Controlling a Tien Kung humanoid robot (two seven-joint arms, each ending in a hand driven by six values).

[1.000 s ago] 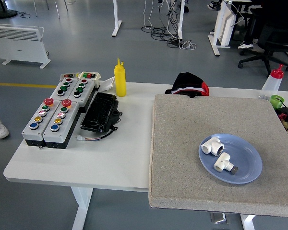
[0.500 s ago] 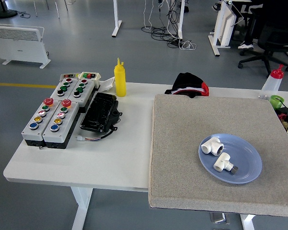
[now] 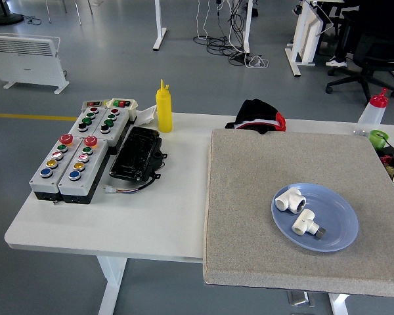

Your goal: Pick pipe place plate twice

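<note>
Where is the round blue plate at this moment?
In the head view, the round blue plate lies on the right side of the grey felt mat, near its front edge, with two white plastic pipe fittings on it.

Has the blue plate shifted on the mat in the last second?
No. The blue plate sits at the same spot on the grey mat, both white pipe fittings inside as before.
</note>
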